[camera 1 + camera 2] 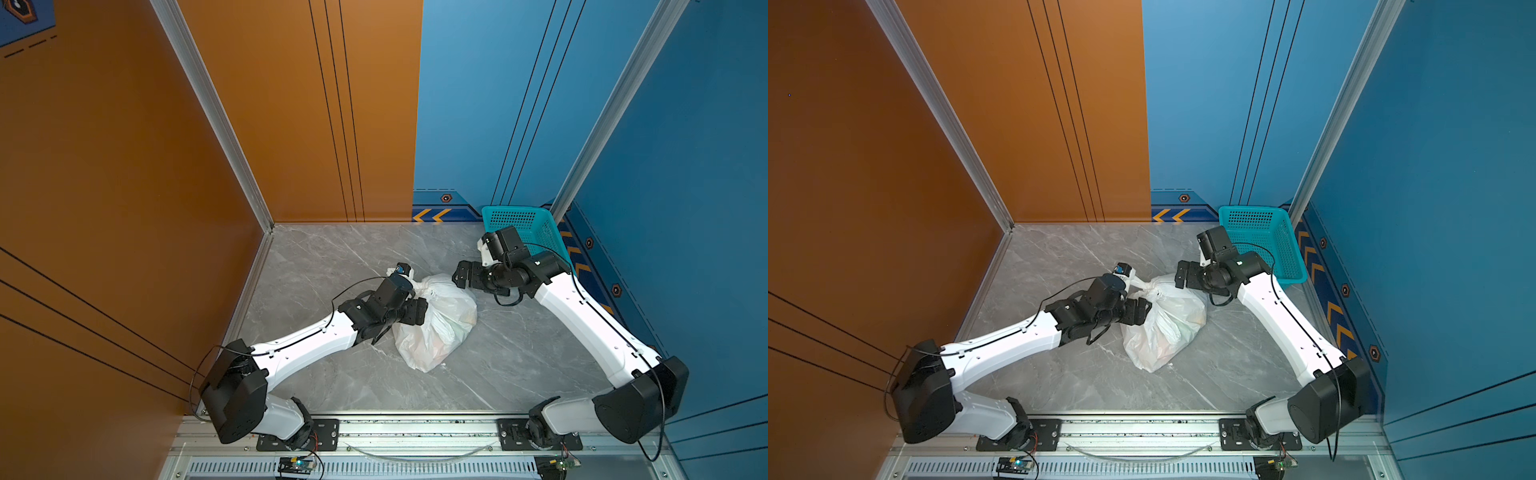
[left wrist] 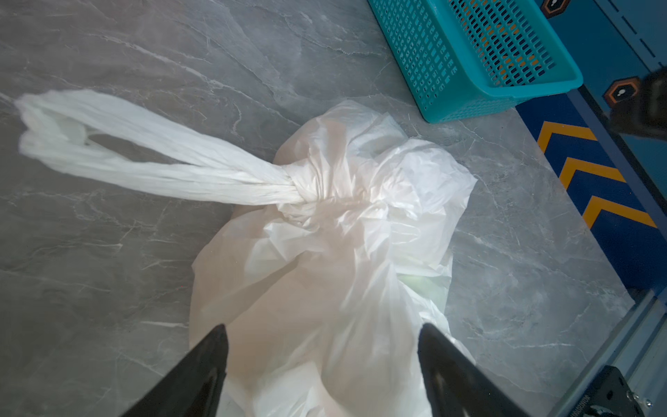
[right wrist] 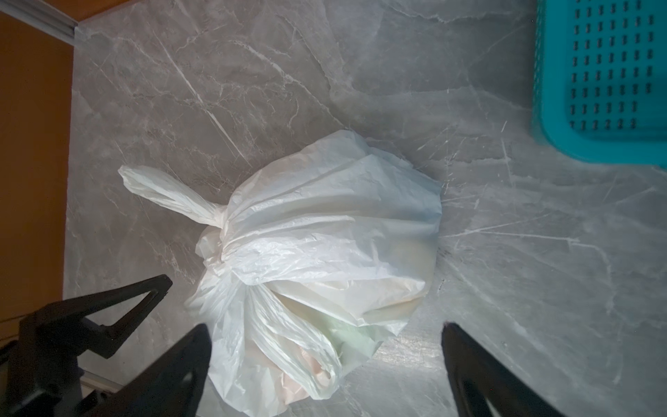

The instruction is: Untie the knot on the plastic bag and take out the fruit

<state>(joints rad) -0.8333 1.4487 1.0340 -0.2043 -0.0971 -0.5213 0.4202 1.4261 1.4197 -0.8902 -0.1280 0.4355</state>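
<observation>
plastic bag (image 1: 436, 328) sits mid-table, knot (image 2: 306, 195) tied, open marble (image 1: 332, 257) all round. left gripper (image 2: 323, 328) and right gripper (image 3: 325, 326) hover at its edges, both spread wide, holding nothing. teal basket (image 1: 519, 220) hugs the far right corner.

Wearing white shells between bulky black joints on left arm (image 1: 299, 345) and right arm (image 1: 590, 328); trailing thin black cables (image 1: 356, 286); ending in pointed black fingers (image 2: 202, 372); sitting on screwed black plates (image 1: 328, 434).

Top views bright, sharp; wrist views dim w/ soft edges.
</observation>
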